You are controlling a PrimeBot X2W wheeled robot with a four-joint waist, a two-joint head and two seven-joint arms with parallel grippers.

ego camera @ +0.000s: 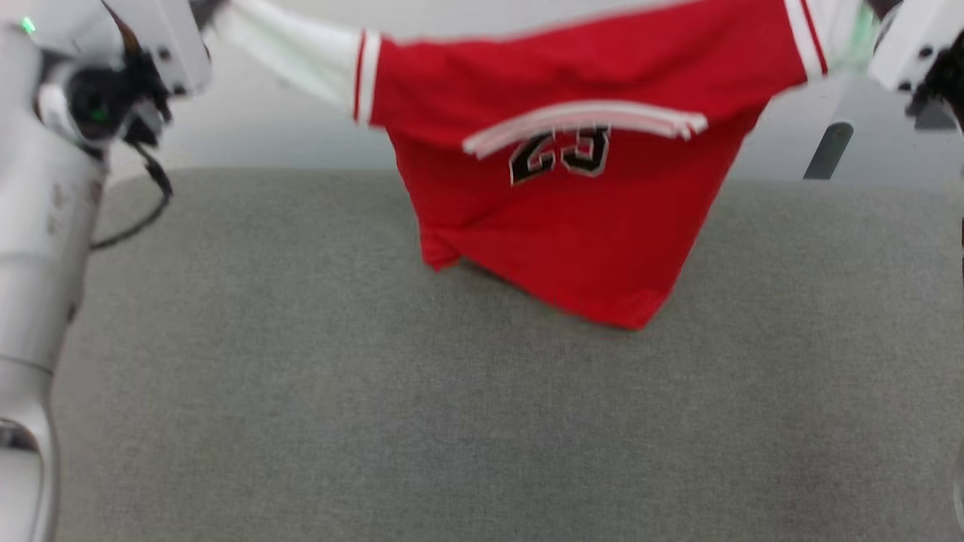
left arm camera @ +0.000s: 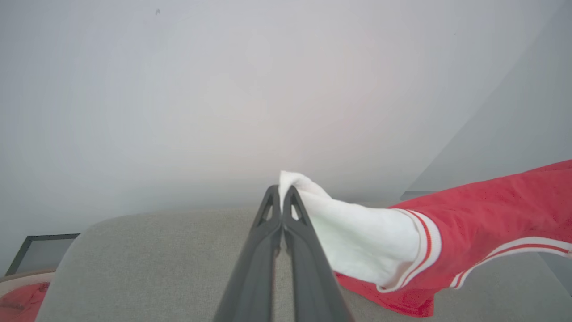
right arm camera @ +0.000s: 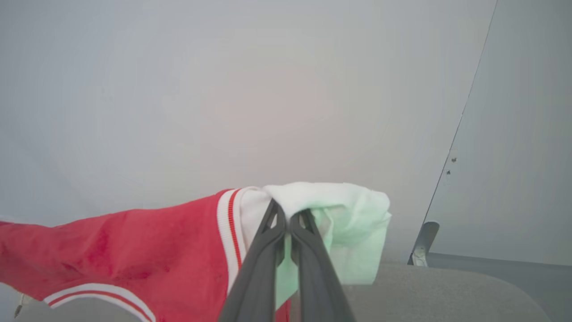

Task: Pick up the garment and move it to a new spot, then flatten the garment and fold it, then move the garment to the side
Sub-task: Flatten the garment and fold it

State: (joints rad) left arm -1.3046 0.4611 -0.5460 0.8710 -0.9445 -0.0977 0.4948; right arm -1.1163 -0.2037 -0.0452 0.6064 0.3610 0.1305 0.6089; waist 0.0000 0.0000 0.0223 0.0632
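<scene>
Nearest, grey surface (ego camera: 301, 376): padded and bare in front, which looks like the room kept for laying the cloth down flat.
Left forearm (ego camera: 38, 226): pale, raised along the edge of the head view, lifted so the cloth hangs rather than drags.
Hem (ego camera: 633, 320): the lowest corner hangs just at the grey surface; I cannot tell whether it touches or hangs a shade above.
Shirt (ego camera: 572, 211): red, in the air over the far part of the surface, strung between the two arms and sagging in the middle; I judge it is being carried to its new spot, not yet flattened.
Number (ego camera: 561, 154): reads upright from the head view, under a drooping white-trimmed edge.
Left gripper (left arm camera: 281, 197): fingers pressed together on the tip of a white sleeve (left arm camera: 362, 232), a thin pinch that could slip.
Right gripper (right arm camera: 288, 217): fingers nipped tight on the bunched other sleeve (right arm camera: 339, 201), pulling outward to keep the cloth spread.
Wall (left arm camera: 223, 89): plain and pale behind everything.
</scene>
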